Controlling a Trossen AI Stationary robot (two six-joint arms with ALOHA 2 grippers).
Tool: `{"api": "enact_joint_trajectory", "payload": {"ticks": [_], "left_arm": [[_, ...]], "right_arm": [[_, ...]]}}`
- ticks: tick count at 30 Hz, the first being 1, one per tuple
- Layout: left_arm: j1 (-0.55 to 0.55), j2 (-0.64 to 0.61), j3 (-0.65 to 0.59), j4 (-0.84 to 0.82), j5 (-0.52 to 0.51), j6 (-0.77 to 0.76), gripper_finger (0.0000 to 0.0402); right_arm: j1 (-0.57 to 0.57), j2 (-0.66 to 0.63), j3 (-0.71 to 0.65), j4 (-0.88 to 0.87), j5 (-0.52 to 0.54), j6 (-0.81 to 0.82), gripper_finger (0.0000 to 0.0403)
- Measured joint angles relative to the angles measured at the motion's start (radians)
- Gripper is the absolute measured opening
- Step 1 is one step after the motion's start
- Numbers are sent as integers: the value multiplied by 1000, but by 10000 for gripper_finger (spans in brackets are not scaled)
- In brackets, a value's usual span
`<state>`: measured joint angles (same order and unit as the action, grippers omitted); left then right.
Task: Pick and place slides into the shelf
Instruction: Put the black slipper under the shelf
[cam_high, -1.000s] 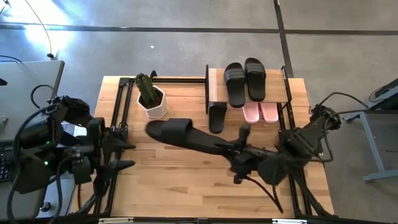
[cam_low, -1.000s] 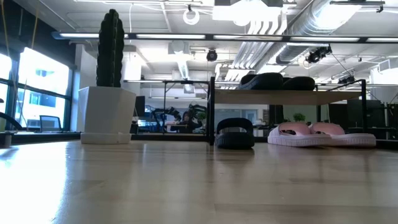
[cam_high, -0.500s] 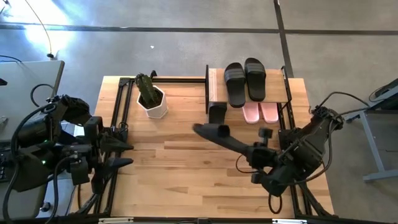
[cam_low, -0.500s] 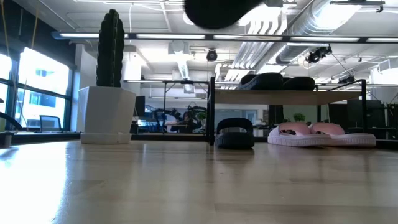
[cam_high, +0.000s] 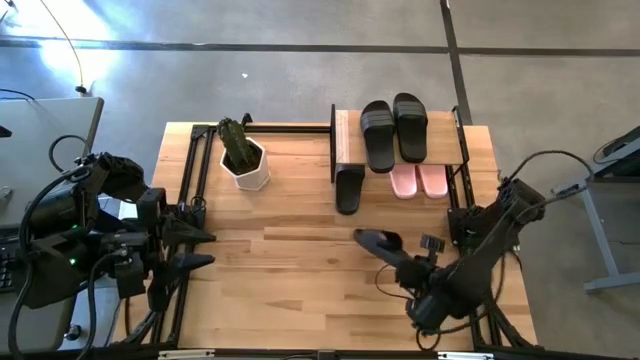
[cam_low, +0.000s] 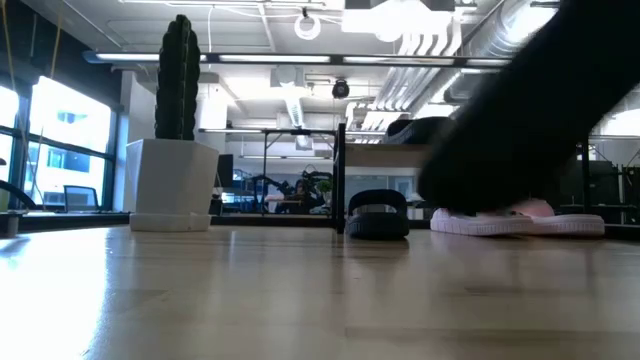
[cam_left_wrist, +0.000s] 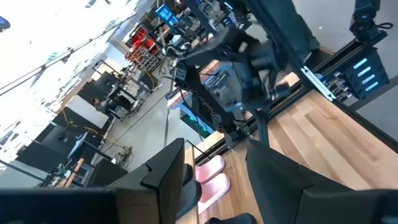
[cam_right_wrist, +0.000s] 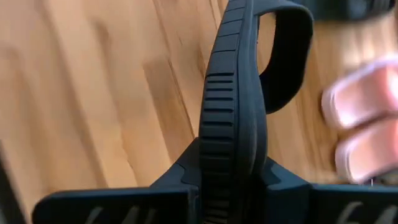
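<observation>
Black rubber fills the right wrist view: the right gripper holds one black slide by its edge, the jaws closed tight on the sole. In the high view this held slide hangs over the bare wood of the table, in front of the shelf and apart from it.

The shelf stands at the far right part of the table. On its wooden top board lie two black slides side by side. Under the board, on the lower level, rest the two pink slides. One more black slide lies at the shelf's left front corner, partly under the board.

The white pot with a cactus stands left of the shelf.

The left gripper waits at the table's left edge with its jaws apart, holding nothing.
</observation>
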<state>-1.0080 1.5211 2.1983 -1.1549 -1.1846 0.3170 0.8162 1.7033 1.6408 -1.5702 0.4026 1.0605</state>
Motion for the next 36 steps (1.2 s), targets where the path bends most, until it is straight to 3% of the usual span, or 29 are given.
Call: {"api": "enact_joint_trajectory", "payload": {"ticks": [4, 13, 36], "left_arm": [[0, 0, 0, 0, 23, -1, 156], [0, 0, 0, 0, 29, -1, 156], [0, 1, 0, -30, 78, -17, 156]], "right_arm": [[-2, 31, -114, 1, -33, 68, 35], [-30, 82, -218, 11, 62, 137, 35], [-262, 84, -353, 150, 148, -74, 35]]}}
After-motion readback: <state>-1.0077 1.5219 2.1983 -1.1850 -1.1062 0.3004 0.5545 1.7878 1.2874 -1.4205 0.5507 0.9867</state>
